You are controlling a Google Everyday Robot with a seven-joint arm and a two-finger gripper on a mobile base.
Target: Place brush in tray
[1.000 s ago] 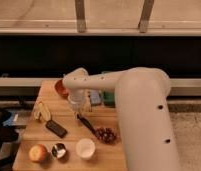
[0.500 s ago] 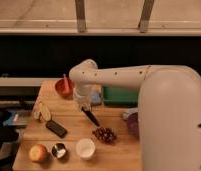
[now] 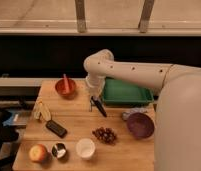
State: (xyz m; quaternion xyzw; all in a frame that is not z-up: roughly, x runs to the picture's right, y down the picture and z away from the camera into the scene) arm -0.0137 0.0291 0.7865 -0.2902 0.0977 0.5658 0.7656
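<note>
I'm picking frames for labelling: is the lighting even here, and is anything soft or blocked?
Camera view: warm, dim light, black band behind the table; whole frame soft; the arm hides the right edge; the tool by the green tray holds the brush, whose outline is blurry.

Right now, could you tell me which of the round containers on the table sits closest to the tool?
The orange bowl, at the table's back left just beside the tool, which is shut on the brush. The white cup and purple bowl sit farther off.

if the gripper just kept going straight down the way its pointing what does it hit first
Most likely the table: the gripper points down at the wooden table, just left of the green tray, and the brush sits right at its fingertips. It already grips it.
</note>
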